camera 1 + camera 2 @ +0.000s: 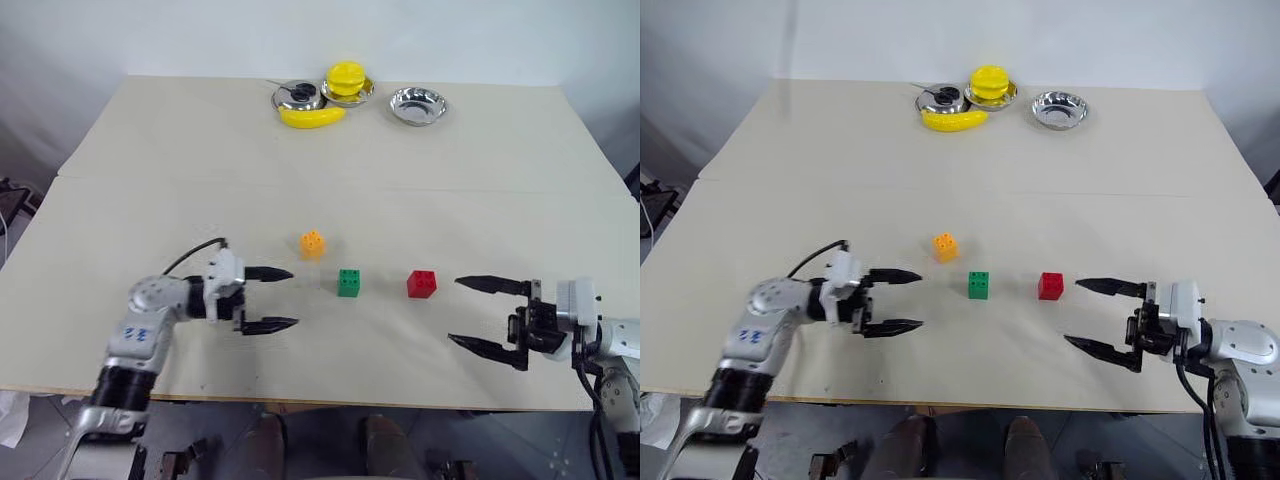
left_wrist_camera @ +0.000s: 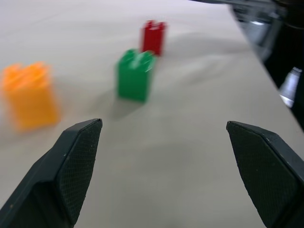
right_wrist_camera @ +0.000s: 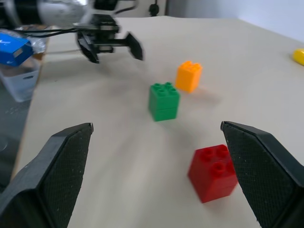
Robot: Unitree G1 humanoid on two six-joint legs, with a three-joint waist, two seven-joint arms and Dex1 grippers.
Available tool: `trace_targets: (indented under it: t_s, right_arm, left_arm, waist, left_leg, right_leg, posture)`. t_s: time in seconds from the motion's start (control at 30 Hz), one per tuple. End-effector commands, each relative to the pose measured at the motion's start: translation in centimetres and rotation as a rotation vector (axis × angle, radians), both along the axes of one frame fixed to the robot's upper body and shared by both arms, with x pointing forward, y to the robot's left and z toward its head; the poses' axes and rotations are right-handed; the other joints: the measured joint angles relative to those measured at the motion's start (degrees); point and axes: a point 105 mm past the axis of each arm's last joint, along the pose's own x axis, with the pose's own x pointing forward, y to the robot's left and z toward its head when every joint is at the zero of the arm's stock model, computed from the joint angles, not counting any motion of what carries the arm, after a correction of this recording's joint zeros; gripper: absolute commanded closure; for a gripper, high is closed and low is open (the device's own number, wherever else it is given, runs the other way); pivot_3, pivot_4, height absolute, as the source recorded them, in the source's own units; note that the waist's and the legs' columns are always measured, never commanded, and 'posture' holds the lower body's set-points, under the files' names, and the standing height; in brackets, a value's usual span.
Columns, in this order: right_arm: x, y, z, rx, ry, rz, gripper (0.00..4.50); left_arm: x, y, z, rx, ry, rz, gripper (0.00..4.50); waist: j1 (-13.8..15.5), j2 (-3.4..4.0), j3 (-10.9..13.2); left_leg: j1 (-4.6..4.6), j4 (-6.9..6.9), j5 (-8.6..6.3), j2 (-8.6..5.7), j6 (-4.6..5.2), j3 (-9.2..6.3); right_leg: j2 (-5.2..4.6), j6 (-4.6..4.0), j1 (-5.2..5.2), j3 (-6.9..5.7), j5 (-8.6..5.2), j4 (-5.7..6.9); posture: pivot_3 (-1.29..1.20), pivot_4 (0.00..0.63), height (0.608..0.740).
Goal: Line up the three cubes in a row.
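Note:
Three cubes stand on the beige table (image 1: 150, 200). The green cube (image 1: 349, 282) is in the middle, the red cube (image 1: 421, 284) a short way to its right. The orange-yellow cube (image 1: 312, 243) sits left of the green one and a little farther back. My left gripper (image 1: 272, 298) hangs open just left of the cubes, pointing right at them, with nothing between its fingers. To the right of the red cube my right gripper (image 1: 472, 313) stands open and empty, pointing left. The left gripper (image 3: 110, 43) also shows in the right wrist view.
At the table's far edge lie a yellow banana (image 1: 312, 117), a small steel dish (image 1: 297, 96), a round yellow toy (image 1: 346, 79) in a dish and an empty steel bowl (image 1: 417, 105). A seam crosses the table behind the cubes.

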Motion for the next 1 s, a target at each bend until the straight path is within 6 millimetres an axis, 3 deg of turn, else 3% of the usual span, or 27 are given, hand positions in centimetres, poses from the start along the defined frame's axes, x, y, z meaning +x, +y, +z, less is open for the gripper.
trace_targets:
  t_s: [0.03, 0.23, 0.33, 0.4, 0.53, 0.63, 0.8, 0.87, 1.0]
  right_arm:
    - [0.7, -0.9, 1.8, 0.088, -0.116, -0.079, 0.0]
    - [0.8, -2.5, 2.4, 0.118, -0.204, -0.21, 0.0]
    - [0.0, -3.1, 1.7, 0.092, -0.182, -0.23, 0.0]
    - [-0.3, -3.1, 1.3, 0.073, -0.167, -0.22, 0.0]
    - [-0.5, -2.5, 0.9, 0.064, -0.112, -0.172, 0.0]
    - [-0.5, -2.5, 0.9, 0.051, -0.081, -0.16, 0.0]
    - [-0.6, -3.3, 0.8, 0.019, -0.07, -0.19, 0.0]
    - [-1.2, -4.1, 1.1, 0.013, -0.081, -0.24, 0.0]
    - [-1.7, -4.0, 1.1, 0.018, -0.089, -0.279, 0.0]
  left_arm:
    - [-1.0, 6.0, 0.3, -0.094, -0.015, 0.345, 0.04]
    - [-4.3, 12.1, -2.6, -0.118, 0.043, 0.679, 0.04]
    - [-6.1, 12.1, -2.9, -0.107, 0.047, 0.688, 0.04]
    - [-6.4, 11.1, -2.7, -0.105, 0.054, 0.649, 0.04]
    - [-3.6, 7.2, -1.4, -0.069, 0.011, 0.465, 0.04]
    - [-0.7, 4.9, -1.2, -0.007, -0.016, 0.364, 0.04]
    - [4.6, 1.9, -0.4, 0.023, -0.055, 0.348, 0.04]
    - [6.7, -0.5, 1.0, -0.078, -0.054, 0.345, 0.04]
    - [6.7, -4.6, 0.4, -0.085, -0.039, 0.167, 0.04]
  waist:
    - [-0.6, 0.0, 0.0]
    - [0.0, 0.0, 0.0]
    - [0.1, 0.0, 0.0]
    - [0.0, 0.01, 0.0]
    - [0.5, 0.08, 0.0]
    - [0.2, 0.07, 0.0]
    - [0.0, 0.21, -0.1]
    - [0.2, 0.22, -0.1]
    - [0.0, 0.22, -0.1]
  left_leg:
    - [0.01, -0.06, -0.01, 0.06, -0.01, 0.03]
    - [0.05, -0.02, -0.04, 0.04, -0.02, 0.0]
    - [0.17, -0.02, -0.13, 0.04, -0.08, -0.02]
    - [0.22, -0.05, -0.21, 0.04, -0.04, -0.01]
    - [0.29, -0.01, -0.24, 0.02, -0.01, -0.05]
    - [0.3, 0.03, -0.21, 0.03, -0.05, -0.1]
    - [0.29, 0.03, -0.21, 0.0, -0.05, -0.07]
    - [0.26, 0.05, -0.24, 0.0, 0.0, -0.03]
    - [0.13, 0.11, -0.25, -0.08, 0.01, 0.01]
  right_leg:
    - [0.03, -0.01, -0.05, 0.0, 0.0, -0.02]
    - [-0.01, -0.05, 0.07, -0.06, -0.03, -0.01]
    - [-0.01, -0.05, 0.27, -0.08, -0.03, -0.15]
    - [-0.01, -0.06, 0.4, -0.08, -0.03, -0.36]
    - [0.0, 0.01, 0.57, -0.14, 0.02, -0.43]
    - [0.04, 0.02, 0.61, -0.17, 0.1, -0.45]
    - [0.05, 0.05, 0.55, -0.14, 0.12, -0.46]
    - [0.04, 0.05, 0.52, -0.12, 0.12, -0.48]
    - [0.0, 0.05, 0.42, -0.07, 0.12, -0.48]
  posture:
    - [0.0, 0.15, 0.74]
    - [0.0, 0.15, 0.74]
    - [0.0, 0.15, 0.74]
    - [0.0, 0.15, 0.74]
    - [0.0, 0.15, 0.74]
    - [0.0, 0.15, 0.74]
    - [0.0, 0.15, 0.74]
    - [0.0, 0.15, 0.74]
    - [0.0, 0.15, 0.74]
